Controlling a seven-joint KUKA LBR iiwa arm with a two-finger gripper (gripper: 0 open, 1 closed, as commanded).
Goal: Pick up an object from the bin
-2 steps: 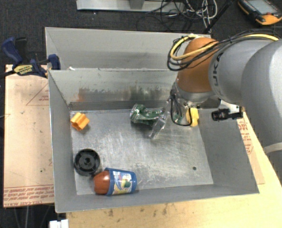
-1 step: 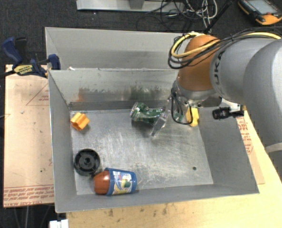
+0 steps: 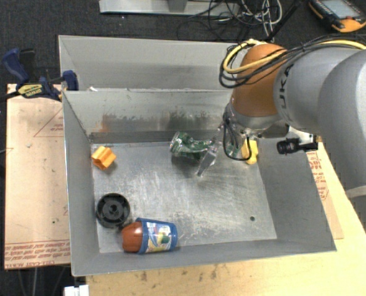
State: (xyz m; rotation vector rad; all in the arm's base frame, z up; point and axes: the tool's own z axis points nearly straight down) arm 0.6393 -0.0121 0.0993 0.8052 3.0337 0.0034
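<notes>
Camera view, from above: the gripper (image 3: 211, 156) sits near the back wall of the grey metal bin (image 3: 170, 106), just beside a crumpled green-and-white wrapper (image 3: 188, 147). Whether it is spread or closed cannot be told. The wrapper looks thin and crinkly, so it may slip out sideways. Well apart lie an orange block (image 3: 103, 157), a black disc (image 3: 112, 209) and a smooth blue bottle (image 3: 149, 236).

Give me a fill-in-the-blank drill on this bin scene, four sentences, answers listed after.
The small blocky plastic piece by the grey metal bin's left wall is ___.
The red-capped, blue-labelled bottle lies on its ___.
The round ridged disc beside that bottle is ___.
The gripper is nearest the crumpled packet, clear and ___.
Missing: orange; side; black; green.
</notes>
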